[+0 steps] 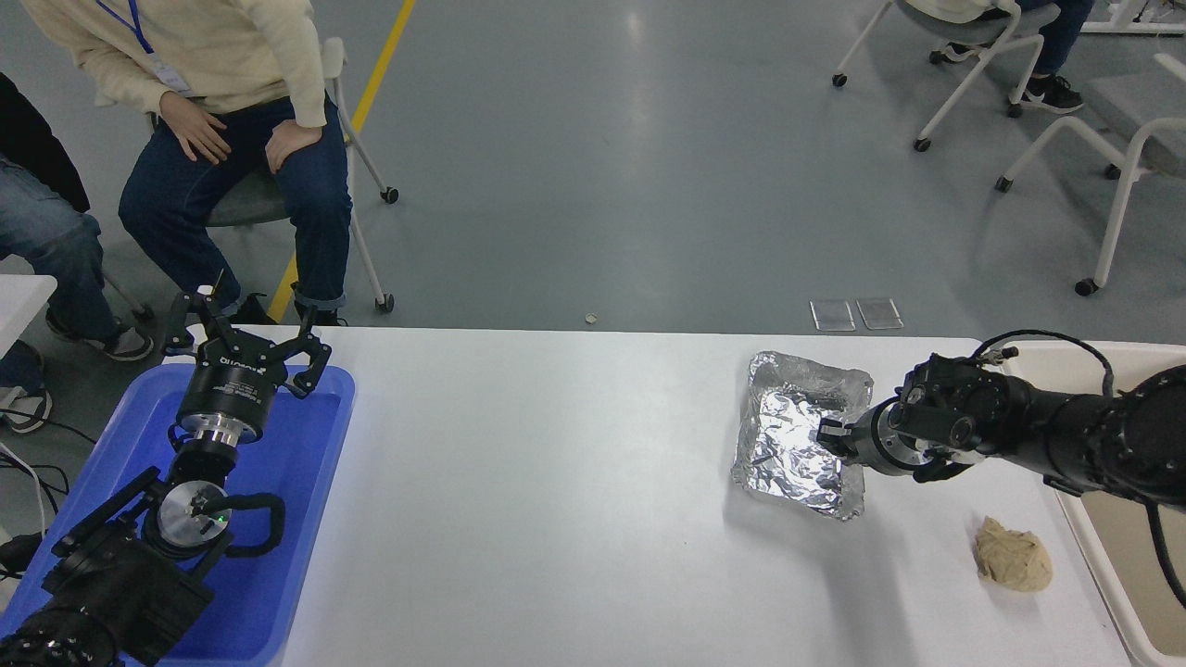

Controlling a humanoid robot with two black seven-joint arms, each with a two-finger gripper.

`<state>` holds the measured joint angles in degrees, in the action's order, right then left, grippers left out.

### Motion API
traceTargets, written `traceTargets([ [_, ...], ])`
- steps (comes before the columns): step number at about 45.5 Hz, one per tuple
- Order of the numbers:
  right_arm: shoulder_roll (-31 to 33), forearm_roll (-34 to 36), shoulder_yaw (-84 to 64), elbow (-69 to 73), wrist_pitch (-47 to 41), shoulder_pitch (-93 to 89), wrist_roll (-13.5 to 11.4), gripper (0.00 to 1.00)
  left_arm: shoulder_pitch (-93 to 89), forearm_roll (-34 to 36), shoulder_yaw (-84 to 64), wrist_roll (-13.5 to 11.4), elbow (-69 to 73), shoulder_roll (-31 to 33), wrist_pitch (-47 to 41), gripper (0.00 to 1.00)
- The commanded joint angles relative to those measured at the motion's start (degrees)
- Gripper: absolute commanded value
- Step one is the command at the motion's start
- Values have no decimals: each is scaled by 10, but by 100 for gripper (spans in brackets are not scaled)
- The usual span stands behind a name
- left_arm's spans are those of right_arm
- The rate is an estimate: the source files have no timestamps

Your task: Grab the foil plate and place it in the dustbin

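The foil plate (793, 435) is a crinkled silver tray lying on the right part of the white table (556, 500). My right gripper (830, 434) reaches in from the right and is shut on the tray's right rim, with one finger over the inside of the tray. The dustbin (1135, 556), a cream tub, stands at the table's right edge, partly under my right arm and cut off by the picture's edge. My left gripper (248, 317) is parked open over the far end of a blue tray at the lower left.
A tan crumpled paper ball (1013, 554) lies between the foil plate and the dustbin, nearer me. The blue tray (306, 519) fills the table's left end. Two seated people (232, 139) are beyond the far left corner, and wheeled chairs (964, 56) stand at the back right.
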<state>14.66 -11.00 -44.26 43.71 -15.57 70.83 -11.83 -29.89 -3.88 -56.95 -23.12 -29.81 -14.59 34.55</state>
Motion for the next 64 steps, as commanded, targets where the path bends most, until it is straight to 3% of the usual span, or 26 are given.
traceTargets([
  [1, 47, -2, -30, 138, -56, 106, 1, 0, 0, 0, 0, 0, 0, 0, 0, 100],
  [14, 63, 0, -66, 195, -294, 265, 1, 0, 0, 0, 0, 0, 0, 0, 0, 100],
  [36, 94, 17, -69, 198, -294, 468, 1, 0, 0, 0, 0, 0, -1, 0, 0, 100],
  [64, 142, 19, -93, 232, -294, 561, 1, 0, 0, 0, 0, 0, 0, 0, 0, 100],
])
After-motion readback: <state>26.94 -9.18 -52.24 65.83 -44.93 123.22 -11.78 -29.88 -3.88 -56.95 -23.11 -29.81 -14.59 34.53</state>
